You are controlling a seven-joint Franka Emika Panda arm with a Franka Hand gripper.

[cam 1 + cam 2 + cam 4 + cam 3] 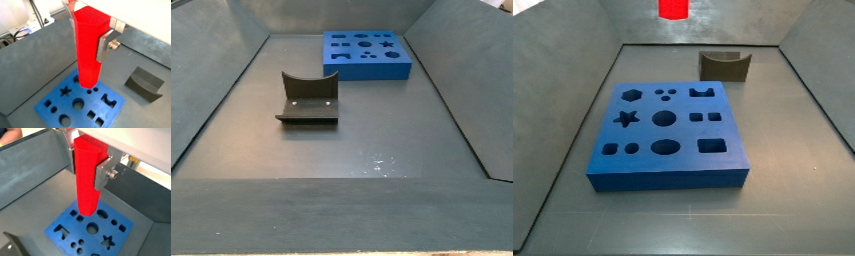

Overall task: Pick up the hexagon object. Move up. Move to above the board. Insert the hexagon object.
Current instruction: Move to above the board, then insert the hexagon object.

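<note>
I hold the hexagon object (89, 47), a bright red peg, upright in my gripper (90, 30), clear above the board (667, 135). The board, a thick blue block with shaped holes, lies flat on the floor.

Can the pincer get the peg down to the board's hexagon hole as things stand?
Probably yes. The pincer holds the peg upright above the board, nothing lies between, and the hexagon hole is open.
</note>
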